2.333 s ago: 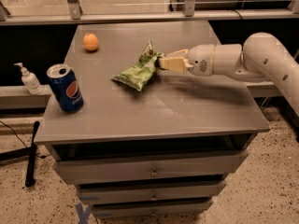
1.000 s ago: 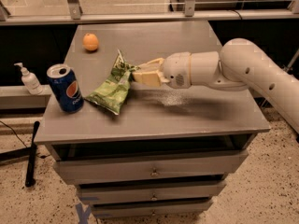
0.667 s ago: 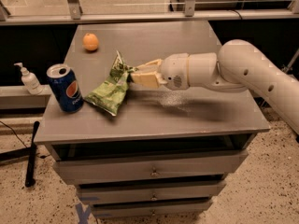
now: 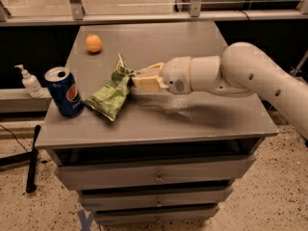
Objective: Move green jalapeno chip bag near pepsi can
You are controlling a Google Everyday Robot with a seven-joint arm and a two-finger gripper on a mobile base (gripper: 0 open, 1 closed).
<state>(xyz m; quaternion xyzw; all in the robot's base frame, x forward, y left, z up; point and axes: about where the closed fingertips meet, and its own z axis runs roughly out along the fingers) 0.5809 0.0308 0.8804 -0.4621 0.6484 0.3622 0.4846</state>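
Observation:
The green jalapeno chip bag (image 4: 111,94) lies tilted on the grey cabinet top (image 4: 192,47), its lower end close to the pepsi can (image 4: 64,91) at the front left. The can stands upright, touching the bag. My gripper (image 4: 136,79) reaches in from the right on a white arm and is opening at the bag's upper right end, letting that end go.
An orange (image 4: 94,43) sits at the back left of the top. A white pump bottle (image 4: 29,82) stands on a ledge left of the cabinet. Drawers (image 4: 156,177) are below. A black pole (image 4: 32,158) lies on the floor at left.
My gripper has carried the bag from the middle of the top to the left, toward the can. Over the last second it has hardly moved.

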